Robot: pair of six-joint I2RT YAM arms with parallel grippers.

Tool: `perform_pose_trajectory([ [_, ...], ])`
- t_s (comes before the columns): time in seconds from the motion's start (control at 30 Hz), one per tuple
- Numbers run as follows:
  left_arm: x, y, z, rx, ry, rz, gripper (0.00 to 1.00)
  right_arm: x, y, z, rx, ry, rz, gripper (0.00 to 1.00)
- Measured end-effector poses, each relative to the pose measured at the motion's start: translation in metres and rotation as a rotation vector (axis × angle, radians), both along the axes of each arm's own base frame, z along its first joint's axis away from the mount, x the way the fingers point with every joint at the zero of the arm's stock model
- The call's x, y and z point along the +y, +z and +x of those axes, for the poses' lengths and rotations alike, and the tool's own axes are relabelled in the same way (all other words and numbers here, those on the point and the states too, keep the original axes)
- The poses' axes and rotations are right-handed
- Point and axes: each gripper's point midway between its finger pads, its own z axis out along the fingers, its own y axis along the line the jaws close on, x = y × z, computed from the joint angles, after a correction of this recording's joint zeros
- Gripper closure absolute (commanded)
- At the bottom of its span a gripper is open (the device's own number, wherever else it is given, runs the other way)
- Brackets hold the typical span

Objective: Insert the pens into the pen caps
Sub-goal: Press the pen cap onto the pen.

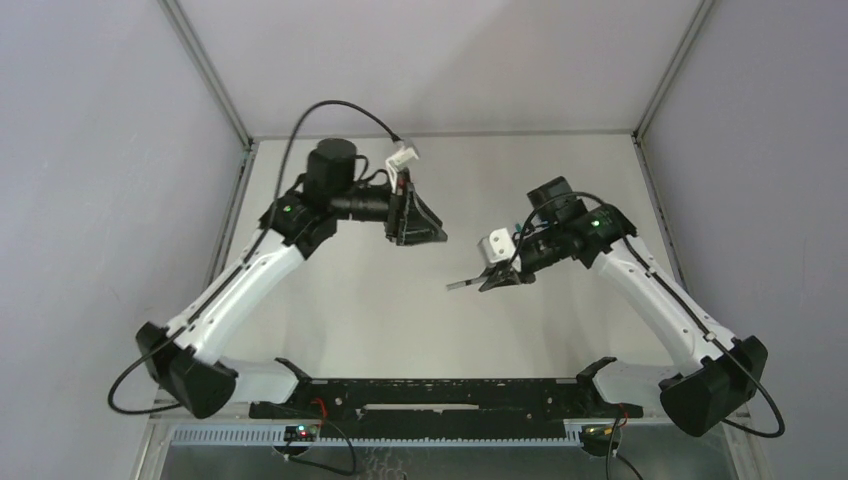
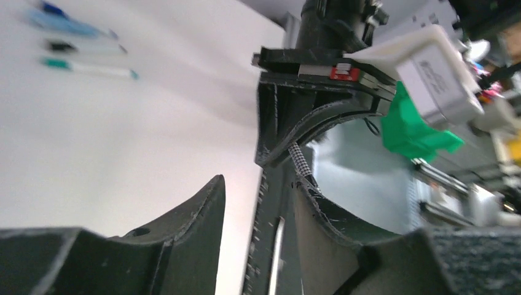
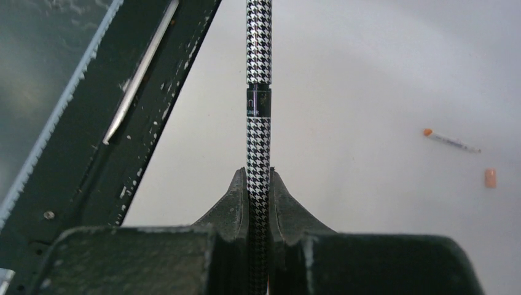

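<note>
Here the right tool is pinched almost closed on a houndstooth pen, its 2 fingers pressing the barrel from both sides. The pen runs straight out past the fingertips and leaves the wrist view at the top. A black band circles it partway along.

From above, the right tool hangs over the table, right of centre. The pen sticks out roughly level toward the left arm and looks light grey at its free end. I cannot tell whether a cap sits on that end.

The left tool hovers up and to the left of the pen's free end, near it but apart. In its own wrist view the left tool has its fingers spread partway, with nothing clamped between them. Close beyond the gap stands the black body of the right tool, carrying a white box on a green mount. A short stretch of the houndstooth pen shows against it.

Far off on the table, at the upper left of that view, 3 blurred pens lie side by side and roughly parallel: a blue pen, a black-ended pen and a teal-ended pen.

The right wrist view shows an orange-tipped pen lying on the table at the right. A salmon cap lies near it, below and to its right, not touching.
</note>
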Motion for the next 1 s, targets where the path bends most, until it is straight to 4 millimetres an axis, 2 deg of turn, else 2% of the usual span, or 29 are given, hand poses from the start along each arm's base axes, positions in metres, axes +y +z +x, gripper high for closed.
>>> perform_pose_trajectory([
  [0.1, 0.006, 0.039, 0.011, -0.152, 0.087, -0.087, 0.41, -0.010, 0.015, 0.007, 0.073, -0.089, 0.066, 1.00],
  [0.2, 0.010, 0.087, 0.020, -0.325, 0.167, -0.232, 0.09, -0.019, 0.030, 0.016, 0.159, -0.188, 0.143, 1.00],
  [0.23, 0.012, 0.101, 0.021, -0.371, 0.197, -0.287, 0.03, -0.023, 0.035, 0.018, 0.194, -0.223, 0.172, 1.00],
  [0.4, 0.015, 0.152, 0.026, -0.418, 0.276, -0.511, 0.00, -0.036, 0.055, 0.026, 0.342, -0.351, 0.280, 1.00],
  [0.47, 0.012, 0.162, 0.030, -0.374, 0.283, -0.573, 0.03, -0.039, 0.062, 0.028, 0.397, -0.389, 0.314, 1.00],
  [0.6, 0.001, 0.169, 0.044, -0.211, 0.292, -0.676, 0.11, -0.044, 0.076, 0.032, 0.487, -0.450, 0.362, 1.00],
  [0.73, -0.006, 0.154, 0.056, -0.052, 0.336, -0.740, 0.14, -0.046, 0.091, 0.040, 0.556, -0.498, 0.397, 1.00],
  [0.87, -0.019, 0.134, 0.056, 0.064, 0.367, -0.763, 0.20, -0.046, 0.103, 0.045, 0.612, -0.530, 0.422, 1.00],
  [1.0, -0.030, 0.133, 0.051, 0.087, 0.372, -0.787, 0.26, -0.045, 0.112, 0.049, 0.654, -0.551, 0.442, 1.00],
])
